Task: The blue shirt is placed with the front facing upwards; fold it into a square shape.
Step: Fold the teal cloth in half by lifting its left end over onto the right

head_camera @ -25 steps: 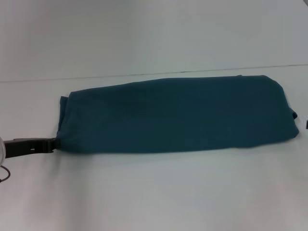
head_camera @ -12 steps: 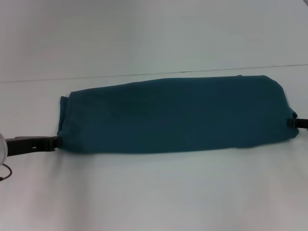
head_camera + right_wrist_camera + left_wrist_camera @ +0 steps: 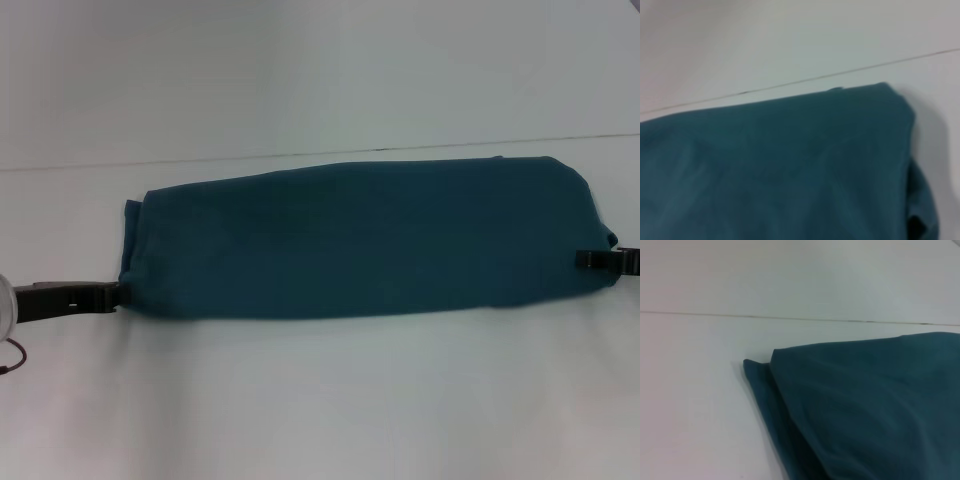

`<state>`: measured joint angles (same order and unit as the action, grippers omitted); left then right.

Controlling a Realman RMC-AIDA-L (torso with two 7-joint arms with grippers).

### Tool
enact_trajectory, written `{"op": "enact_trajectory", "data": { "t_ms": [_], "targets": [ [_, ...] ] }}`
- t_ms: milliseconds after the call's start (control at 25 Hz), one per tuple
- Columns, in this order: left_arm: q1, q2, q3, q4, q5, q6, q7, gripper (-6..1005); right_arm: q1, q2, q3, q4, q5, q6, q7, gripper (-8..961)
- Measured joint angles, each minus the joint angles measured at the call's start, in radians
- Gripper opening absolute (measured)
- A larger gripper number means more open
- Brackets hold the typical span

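The blue shirt [image 3: 360, 240] lies on the white table as a long, narrow folded band running left to right, plain side up, with no lettering showing. My left gripper [image 3: 115, 294] reaches in from the left and its tip touches the band's near-left corner. My right gripper [image 3: 585, 259] comes in from the right edge, its tip over the band's right end. The left wrist view shows the shirt's layered left corner [image 3: 870, 405]. The right wrist view shows the shirt's rounded right end [image 3: 780, 170]. Neither wrist view shows that arm's own gripper.
The white table [image 3: 320, 400] stretches bare in front of the shirt. A thin dark seam [image 3: 300, 153] runs across the table just behind the shirt's far edge. A red cable loop [image 3: 12, 355] hangs by the left arm.
My right gripper has come in from the right edge and moved leftwards onto the shirt's right end. The left gripper has barely shifted. The shirt keeps its shape.
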<state>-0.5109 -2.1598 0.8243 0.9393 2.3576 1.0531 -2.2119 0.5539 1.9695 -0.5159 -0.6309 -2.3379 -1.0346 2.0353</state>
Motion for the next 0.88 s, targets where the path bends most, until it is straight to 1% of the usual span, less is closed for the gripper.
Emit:
{"op": "enact_trajectory", "data": {
  "t_ms": [200,320,520,760,880],
  "targets": [
    [-0.002,0.000,0.001,-0.005,0.000,-0.003,0.000,27,0.006,0.006,-0.027,0.000,0.002,0.009,0.011,548],
    [-0.002,0.000,0.001,-0.007,0.000,-0.006,0.001,26,0.001,0.010,-0.027,-0.017,0.005,0.003,0.014,479],
    [-0.002,0.000,0.001,-0.008,0.000,-0.007,0.006,26,-0.001,0.010,-0.024,-0.019,0.006,0.002,0.015,363],
    [-0.002,0.000,0.001,-0.009,0.000,-0.007,0.010,26,-0.006,0.010,-0.019,-0.020,0.006,0.010,0.015,135],
    [-0.001,0.000,0.001,-0.010,0.000,-0.015,0.010,26,-0.011,0.010,-0.013,-0.020,0.006,0.020,0.014,59]
  ]
}}
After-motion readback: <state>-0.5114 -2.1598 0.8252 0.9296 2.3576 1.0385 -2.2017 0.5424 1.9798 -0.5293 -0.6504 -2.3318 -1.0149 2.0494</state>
